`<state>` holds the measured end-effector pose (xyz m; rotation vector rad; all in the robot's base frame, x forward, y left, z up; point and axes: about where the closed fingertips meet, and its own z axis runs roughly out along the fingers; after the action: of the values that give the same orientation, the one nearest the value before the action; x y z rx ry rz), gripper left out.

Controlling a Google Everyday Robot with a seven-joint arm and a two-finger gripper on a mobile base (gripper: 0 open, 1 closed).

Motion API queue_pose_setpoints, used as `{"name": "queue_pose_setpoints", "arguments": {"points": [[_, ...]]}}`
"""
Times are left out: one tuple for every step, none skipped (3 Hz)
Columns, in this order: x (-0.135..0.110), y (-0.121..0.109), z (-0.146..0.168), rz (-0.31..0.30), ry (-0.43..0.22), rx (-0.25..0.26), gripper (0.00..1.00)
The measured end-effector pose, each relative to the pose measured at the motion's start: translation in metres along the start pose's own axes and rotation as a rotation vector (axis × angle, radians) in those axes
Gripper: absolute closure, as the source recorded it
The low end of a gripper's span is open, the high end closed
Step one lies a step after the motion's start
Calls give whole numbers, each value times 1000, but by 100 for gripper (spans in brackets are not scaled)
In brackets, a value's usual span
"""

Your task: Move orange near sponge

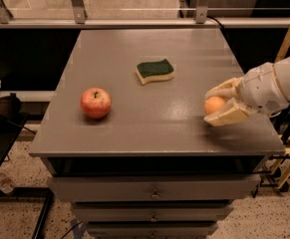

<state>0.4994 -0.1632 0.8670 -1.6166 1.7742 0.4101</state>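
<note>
Camera view: on the left part of the grey desk point(149, 131), a red-yellow apple point(95, 102) is seen standing alone. Farther back, near the middle, the sponge point(155, 70) is laid flat with its green side up. Close to the right edge, the orange point(214, 105) is clamped in the pale hand point(210, 107), slightly above the desk surface and well apart from the sponge.
</note>
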Motion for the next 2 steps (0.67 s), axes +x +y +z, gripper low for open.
{"name": "queue_pose_setpoints", "arguments": {"points": [[-17,-15,-31,-45,-9,79,100],[-21,-18,-36,-54,-11,92,100]]}}
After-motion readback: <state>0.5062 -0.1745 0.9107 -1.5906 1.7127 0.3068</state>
